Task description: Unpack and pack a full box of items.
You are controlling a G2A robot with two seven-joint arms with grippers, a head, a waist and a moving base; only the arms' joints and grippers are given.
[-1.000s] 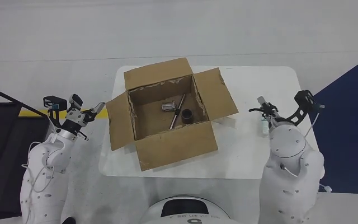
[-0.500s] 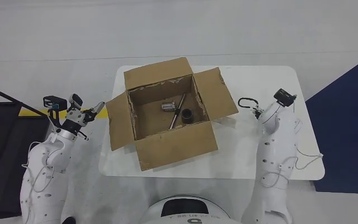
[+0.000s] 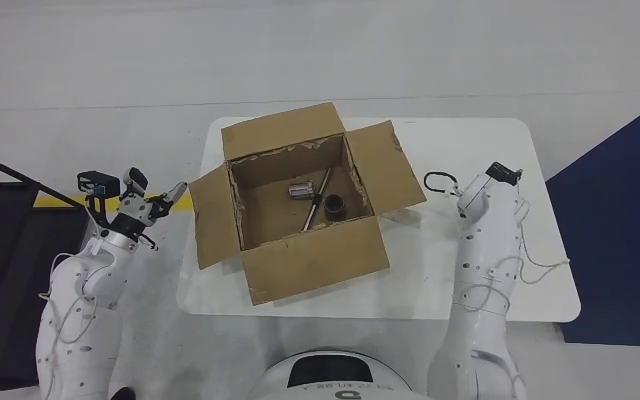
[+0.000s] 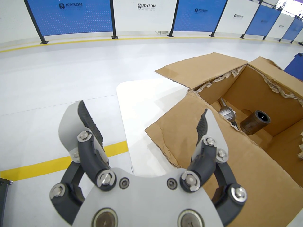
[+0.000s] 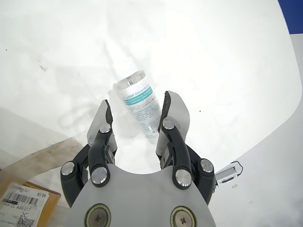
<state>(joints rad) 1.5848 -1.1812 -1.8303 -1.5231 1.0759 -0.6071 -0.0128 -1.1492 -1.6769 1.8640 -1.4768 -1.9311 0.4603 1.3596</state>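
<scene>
An open cardboard box stands in the middle of the white table. Inside it lie a silver cylinder, a thin metal rod and a black cylinder. In the right wrist view, my right gripper is open just above the table. A white bottle with a teal label lies on its side between the fingers. My right arm stretches over the table to the right of the box. My left gripper hangs open and empty off the table's left edge, beside the box's left flap.
The four box flaps are folded outward, and the right one lies toward my right arm. A corner of the box with a printed label sits close behind my right gripper. The table's rounded edge runs nearby.
My right arm has come down lower over the table, covering the bottle in the top view. The left arm and the box contents have not moved.
</scene>
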